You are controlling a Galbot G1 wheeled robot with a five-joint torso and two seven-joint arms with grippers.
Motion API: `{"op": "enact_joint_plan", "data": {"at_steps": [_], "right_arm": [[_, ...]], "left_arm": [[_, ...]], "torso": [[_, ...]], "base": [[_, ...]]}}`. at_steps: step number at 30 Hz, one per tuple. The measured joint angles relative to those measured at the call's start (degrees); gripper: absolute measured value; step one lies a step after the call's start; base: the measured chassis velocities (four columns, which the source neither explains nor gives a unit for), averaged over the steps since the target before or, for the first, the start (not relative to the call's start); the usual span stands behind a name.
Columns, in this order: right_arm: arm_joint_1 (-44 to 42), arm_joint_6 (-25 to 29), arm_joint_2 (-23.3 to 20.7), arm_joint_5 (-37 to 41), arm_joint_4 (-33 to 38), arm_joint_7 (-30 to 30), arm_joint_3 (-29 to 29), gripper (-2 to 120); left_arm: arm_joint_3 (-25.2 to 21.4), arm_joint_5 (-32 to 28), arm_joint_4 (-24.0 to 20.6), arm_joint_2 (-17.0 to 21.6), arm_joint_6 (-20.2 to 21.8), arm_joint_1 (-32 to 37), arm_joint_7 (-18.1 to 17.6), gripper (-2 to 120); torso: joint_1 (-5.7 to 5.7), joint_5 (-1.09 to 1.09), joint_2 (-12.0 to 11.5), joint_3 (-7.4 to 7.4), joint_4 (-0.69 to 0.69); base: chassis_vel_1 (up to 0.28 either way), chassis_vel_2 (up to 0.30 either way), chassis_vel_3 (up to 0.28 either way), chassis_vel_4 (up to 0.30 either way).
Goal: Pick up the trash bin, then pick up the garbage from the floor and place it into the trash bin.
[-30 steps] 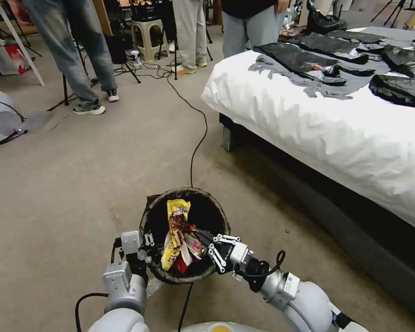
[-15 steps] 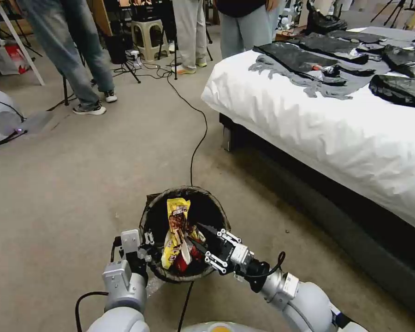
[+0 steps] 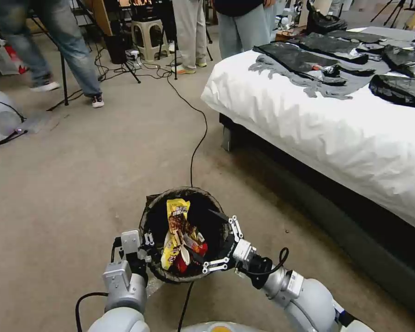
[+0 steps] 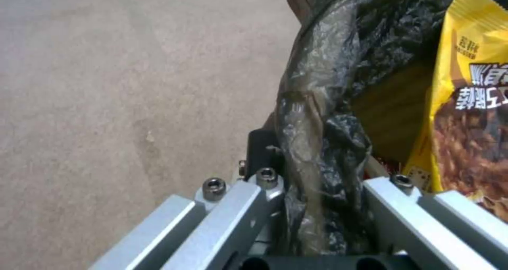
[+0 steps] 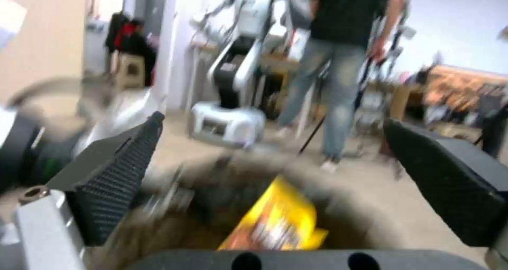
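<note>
- Carpet fills most of the head view, beige and bare; I see no litter left on it from here.
- Upper right of that frame, a bed under a white sheet carries dark clothes, which are not mine to collect.
- Low centre, the bin hangs in front of me, its black liner folded over the rim.
- At the bin's lower left edge, my left gripper is pinched on the rim and liner; the left wrist view shows crinkled plastic caught between the fingers. I judge that grip is there to keep the bin up and close, so drops are short.
- At the bin's lower right edge, my right gripper sits over the opening with fingers spread wide and nothing between them. In its own view the black pads stand far apart above the bin's mouth.
- Inside, a yellow wrapper stands nearly upright against the liner.
- Beside it, lower in the bin, lies a red wrapper, touching the yellow one.
</note>
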Motion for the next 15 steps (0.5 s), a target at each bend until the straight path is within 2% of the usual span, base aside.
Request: {"op": "enact_joint_plan", "data": {"at_steps": [3,5,6,9,15], "right_arm": [[0.67,-0.72,0.59,0.10,3.15,3.44,0.64,100],[0.82,-3.24,2.64,-2.09,8.57,12.56,2.58,100],[0.82,-3.24,2.64,-2.09,8.57,12.56,2.58,100],[-2.90,-5.88,6.11,-9.74,11.35,24.47,6.25,100],[-7.44,-6.31,8.65,-12.44,11.44,29.78,8.05,100]], "left_arm": [[-0.06,0.10,0.25,0.00,-0.01,0.00,-0.01,0],[-0.13,0.26,0.55,-0.01,-0.06,0.00,-0.01,0],[-0.13,0.26,0.55,-0.01,-0.06,0.00,-0.01,0],[-0.42,0.33,0.72,0.05,-0.25,0.20,-0.02,0],[-0.76,0.26,0.74,0.19,-0.35,0.17,-0.02,0]], "torso": [[0.00,0.00,0.00,0.00,0.00],[0.00,0.00,0.01,0.00,0.01],[0.00,0.00,0.01,0.00,0.01],[0.00,0.01,0.01,0.00,0.00],[0.00,0.01,0.01,0.00,0.00]], "base": [[0.000,0.000,0.000,0.000],[0.000,0.000,0.000,0.000],[0.000,0.000,0.000,0.000],[0.000,0.000,0.000,0.000],[0.000,0.000,0.000,0.000]]}}
